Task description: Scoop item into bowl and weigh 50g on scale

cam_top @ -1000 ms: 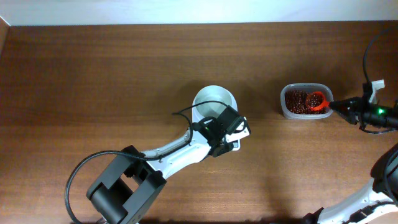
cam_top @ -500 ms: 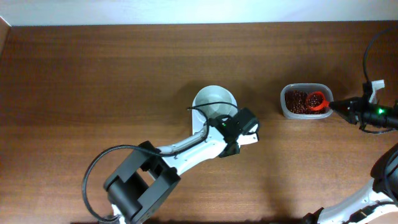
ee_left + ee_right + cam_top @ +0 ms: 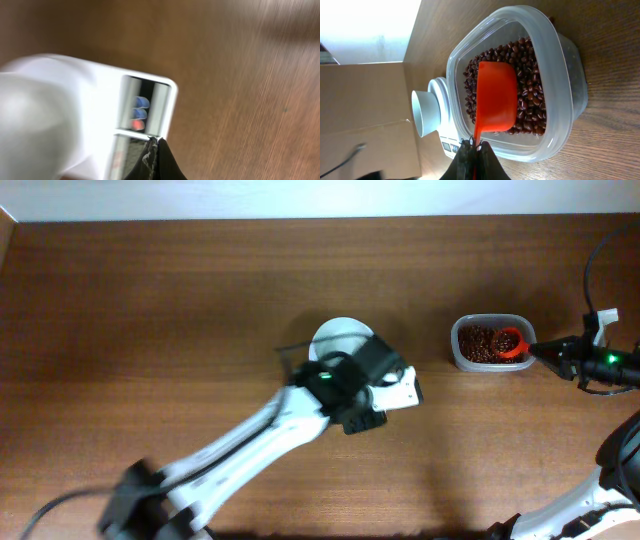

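blurred white scale (image 3: 90,90), display (image 3: 142,111) lit, on brown table (image 3: 250,75); dark claw (image 3: 153,145) tips together at its edge

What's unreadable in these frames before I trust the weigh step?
- scale readout: left wrist view, motion blur, no digits legible.
- bowl contents: overhead, the left arm covers its lower part; the right wrist view shows only its outside.
- scoop load: right wrist view, unclear whether it holds any beans.
- scale body: overhead, under the left arm except one corner.
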Available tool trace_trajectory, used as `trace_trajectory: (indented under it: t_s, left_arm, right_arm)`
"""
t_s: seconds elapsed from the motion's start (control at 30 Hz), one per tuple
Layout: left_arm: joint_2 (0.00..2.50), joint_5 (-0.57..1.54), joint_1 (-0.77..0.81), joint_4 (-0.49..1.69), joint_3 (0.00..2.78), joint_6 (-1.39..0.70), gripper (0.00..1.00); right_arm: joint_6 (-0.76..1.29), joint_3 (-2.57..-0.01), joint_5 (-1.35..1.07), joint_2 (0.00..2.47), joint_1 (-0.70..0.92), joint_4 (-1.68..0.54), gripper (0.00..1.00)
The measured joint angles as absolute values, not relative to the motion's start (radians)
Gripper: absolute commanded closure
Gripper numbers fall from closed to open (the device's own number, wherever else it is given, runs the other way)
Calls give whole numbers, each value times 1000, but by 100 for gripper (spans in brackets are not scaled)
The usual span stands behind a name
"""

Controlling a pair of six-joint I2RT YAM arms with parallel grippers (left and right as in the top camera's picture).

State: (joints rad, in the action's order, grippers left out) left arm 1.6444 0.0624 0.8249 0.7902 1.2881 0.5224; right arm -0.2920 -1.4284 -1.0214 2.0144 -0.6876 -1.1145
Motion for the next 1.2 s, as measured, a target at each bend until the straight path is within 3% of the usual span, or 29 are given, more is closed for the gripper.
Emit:
trace_trajectory:
  t_s: [0.13,0.43,0.7,1.2]
  left_arm:
    - [1536,72,723,800,1298,488,100]
    - [1585,81,518,823,1298,473,100]
    - [1700,220,311,744,1298,467,100]
    - [1712,237,239,798,1298,213,100]
  right_arm:
    - [-292,-1428,-1021,2014,-688,-1114,96]
    - [-291,-1428,-1021,2014,-688,-1106,96]
    - [-292,-1428,-1021,2014,-688,-1099,96]
    - [-291,-1428,-1021,2014,-682,-1125,96]
